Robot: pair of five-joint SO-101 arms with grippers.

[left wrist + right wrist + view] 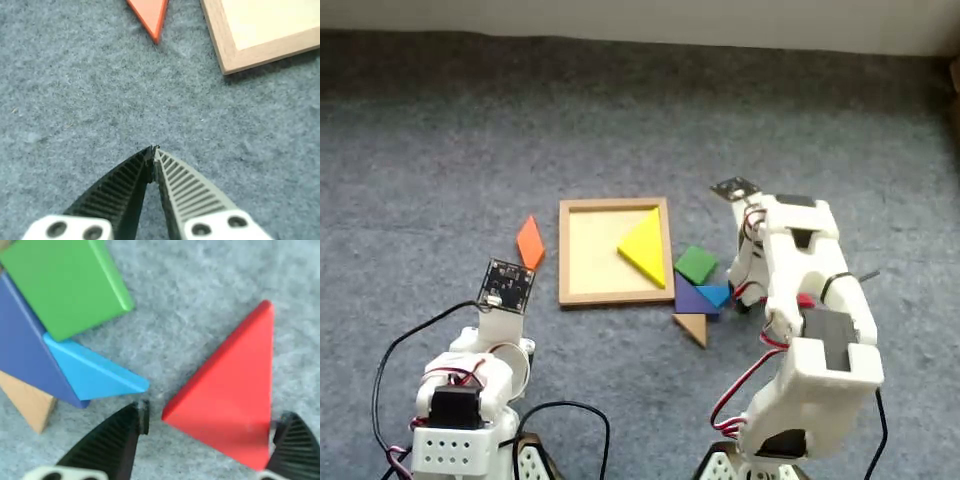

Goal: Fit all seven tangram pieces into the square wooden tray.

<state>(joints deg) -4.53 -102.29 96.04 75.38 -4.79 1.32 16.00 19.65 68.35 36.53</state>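
Note:
The square wooden tray (566,252) lies mid-table with a yellow triangle (645,246) in its right half. An orange parallelogram (530,241) lies just left of the tray. Right of it cluster a green square (696,265), a light blue triangle (714,295), a dark blue triangle (691,298) and a tan triangle (692,326). A red triangle (235,390) lies on the carpet beside them, and my right gripper (210,426) stands open with a finger on either side of it. My left gripper (152,151) is shut and empty, low over bare carpet short of the tray corner (235,55).
Grey carpet covers the table. The right arm (810,310) reaches over the area right of the loose pieces and hides most of the red triangle from above. The left arm (470,390) sits at the near left. Cables trail along the near edge.

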